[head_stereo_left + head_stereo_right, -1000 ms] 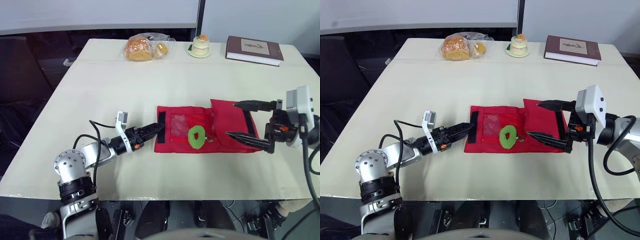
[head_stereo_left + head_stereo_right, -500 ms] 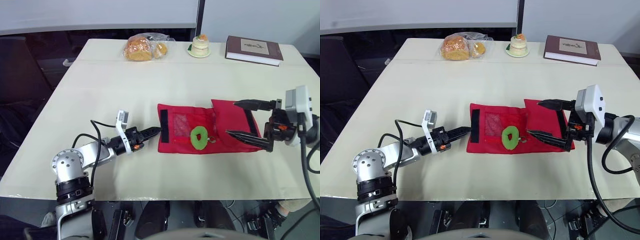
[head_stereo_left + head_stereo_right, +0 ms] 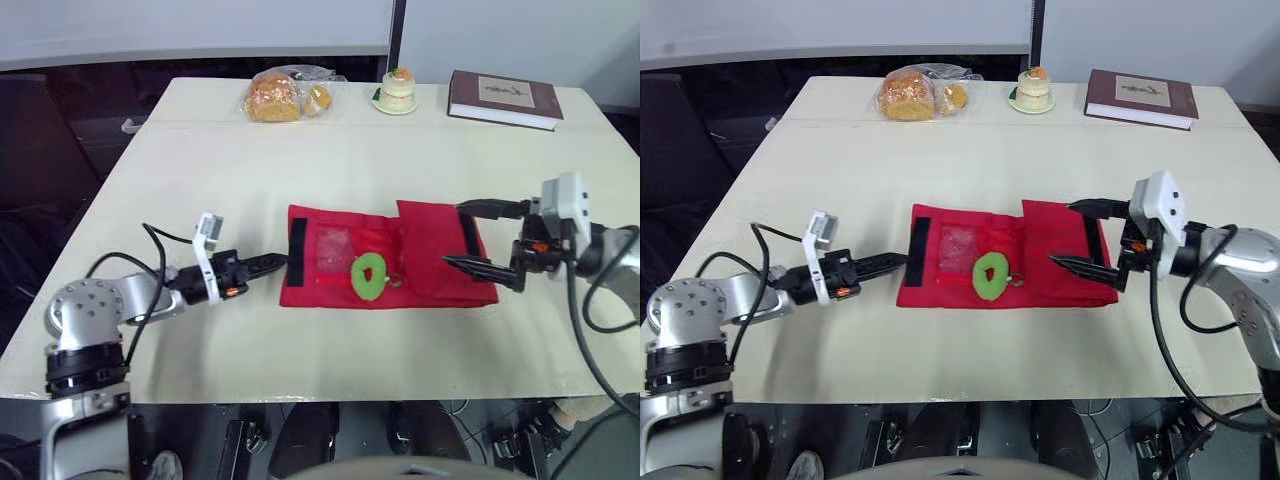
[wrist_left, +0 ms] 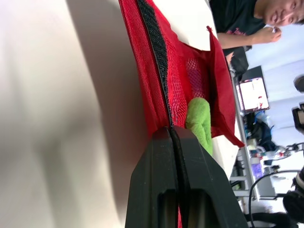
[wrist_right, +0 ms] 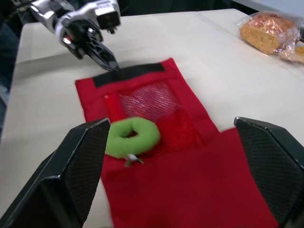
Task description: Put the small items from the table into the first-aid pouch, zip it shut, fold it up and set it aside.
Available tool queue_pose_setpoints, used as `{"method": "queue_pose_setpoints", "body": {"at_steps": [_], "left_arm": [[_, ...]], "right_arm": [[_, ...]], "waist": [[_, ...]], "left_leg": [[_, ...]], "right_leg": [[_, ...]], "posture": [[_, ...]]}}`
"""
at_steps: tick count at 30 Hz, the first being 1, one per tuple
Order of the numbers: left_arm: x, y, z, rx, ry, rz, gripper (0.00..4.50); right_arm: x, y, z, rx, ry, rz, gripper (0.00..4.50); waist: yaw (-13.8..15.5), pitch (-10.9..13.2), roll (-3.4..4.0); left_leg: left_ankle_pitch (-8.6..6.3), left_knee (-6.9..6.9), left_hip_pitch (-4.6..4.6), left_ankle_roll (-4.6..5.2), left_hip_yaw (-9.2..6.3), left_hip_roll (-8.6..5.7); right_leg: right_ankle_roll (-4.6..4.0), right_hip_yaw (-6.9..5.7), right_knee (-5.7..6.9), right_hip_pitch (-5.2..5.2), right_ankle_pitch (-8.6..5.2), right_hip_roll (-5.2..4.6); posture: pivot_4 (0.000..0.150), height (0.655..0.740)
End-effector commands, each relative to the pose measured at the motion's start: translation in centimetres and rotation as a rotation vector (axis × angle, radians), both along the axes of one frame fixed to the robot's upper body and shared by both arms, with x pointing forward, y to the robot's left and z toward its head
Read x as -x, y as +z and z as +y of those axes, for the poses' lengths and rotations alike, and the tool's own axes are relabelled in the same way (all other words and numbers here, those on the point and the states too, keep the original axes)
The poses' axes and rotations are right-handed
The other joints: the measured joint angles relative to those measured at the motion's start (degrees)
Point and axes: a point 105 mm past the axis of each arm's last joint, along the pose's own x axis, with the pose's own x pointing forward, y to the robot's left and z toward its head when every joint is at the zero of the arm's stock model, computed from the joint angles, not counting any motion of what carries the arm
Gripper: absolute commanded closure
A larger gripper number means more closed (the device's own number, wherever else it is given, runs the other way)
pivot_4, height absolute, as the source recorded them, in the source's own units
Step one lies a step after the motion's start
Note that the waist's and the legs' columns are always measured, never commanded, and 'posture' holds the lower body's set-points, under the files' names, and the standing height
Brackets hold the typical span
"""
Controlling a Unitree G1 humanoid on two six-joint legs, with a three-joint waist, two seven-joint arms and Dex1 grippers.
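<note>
- Not far along, I'd say: the red pouch (image 3: 430, 250) lies unfolded mid-counter (image 3: 300, 150) with a green ring (image 3: 368, 276) sitting on its mesh. Folding and setting aside are left.
- Left pincer (image 3: 270, 263) pressed together, tips at the pouch's black-strip end.
- Right pincer (image 3: 453, 235) spread wide, straddling the opposite flap.

Our left arm reaches out low, its black two-fingered hand (image 3: 282, 260) pinched tight on the edge of the red fabric pouch (image 3: 320, 290). Our right hand (image 3: 452, 235) points leftward, fingers spread wide apart.
</note>
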Motion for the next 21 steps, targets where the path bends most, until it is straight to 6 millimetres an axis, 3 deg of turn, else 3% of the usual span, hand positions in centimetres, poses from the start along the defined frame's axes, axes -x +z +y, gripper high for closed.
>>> {"method": "queue_pose_setpoints", "body": {"at_steps": [1,3,5,10,11,15,18,21], "left_arm": [[-0.6,2.1,0.7,0.002,-0.037,-0.092,4.5],[-0.8,2.7,0.8,-0.002,-0.058,-0.113,4.5],[-1.2,3.7,0.8,-0.004,-0.089,-0.152,4.5],[-1.7,5.7,0.0,0.033,-0.175,-0.241,4.5],[-1.8,6.1,-0.2,0.042,-0.191,-0.259,4.5],[-2.4,7.8,-1.8,0.085,-0.257,-0.331,4.5],[-2.7,9.8,-3.7,0.162,-0.328,-0.382,4.5],[-3.2,11.7,-6.8,0.258,-0.415,-0.422,4.5]], "right_arm": [[-1.5,-0.4,0.7,0.031,0.031,-0.049,0.26],[-2.2,-0.8,1.3,0.038,0.053,-0.059,0.86],[-3.5,-1.9,2.3,0.029,0.08,-0.043,1.8],[-5.2,-6.4,2.4,0.16,0.086,-0.008,3.83],[-5.3,-7.4,2.3,0.196,0.086,0.0,4.41],[-6.3,-10.9,1.4,0.374,0.052,0.001,4.47],[-7.0,-11.8,1.4,0.418,0.03,-0.008,4.47],[-7.3,-12.4,1.7,0.437,0.024,-0.01,4.47]], "waist": [[0.02,0.01,0.01],[-0.02,0.02,0.02],[-0.07,0.05,-0.03],[0.02,0.06,-0.03],[0.03,0.07,-0.04],[-0.34,0.05,-0.07],[-0.33,-0.04,-0.21],[-0.37,-0.19,-0.46]], "left_leg": [[0.0,0.0,0.0,0.0,0.0,0.0],[0.02,0.0,-0.02,-0.03,0.02,0.0],[0.05,0.0,-0.03,-0.08,0.02,0.0],[0.13,0.0,-0.07,-0.22,-0.01,0.0],[0.13,0.0,-0.07,-0.22,0.0,-0.01],[0.14,0.0,-0.09,-0.23,0.03,-0.03],[0.15,0.02,0.07,-0.23,-0.01,-0.03],[0.15,0.05,0.12,-0.23,-0.04,-0.03]], "right_leg": [[0.0,0.0,0.0,0.0,0.0,0.0],[0.0,0.0,-0.01,-0.01,0.0,0.01],[0.01,0.01,-0.01,-0.02,0.0,0.01],[0.01,-0.01,-0.02,-0.02,0.0,0.04],[0.02,-0.01,-0.02,-0.02,0.01,0.03],[0.04,0.02,-0.04,-0.03,0.02,0.02],[0.02,0.01,0.0,0.1,0.01,0.02],[0.02,0.01,0.03,0.14,0.02,0.04]], "posture": [[0.15,0.7289],[0.15,0.7289],[0.15,0.7289],[0.15,0.7289],[0.15,0.7289],[0.15,0.7289],[0.15,0.7289],[0.15,0.7289]]}}
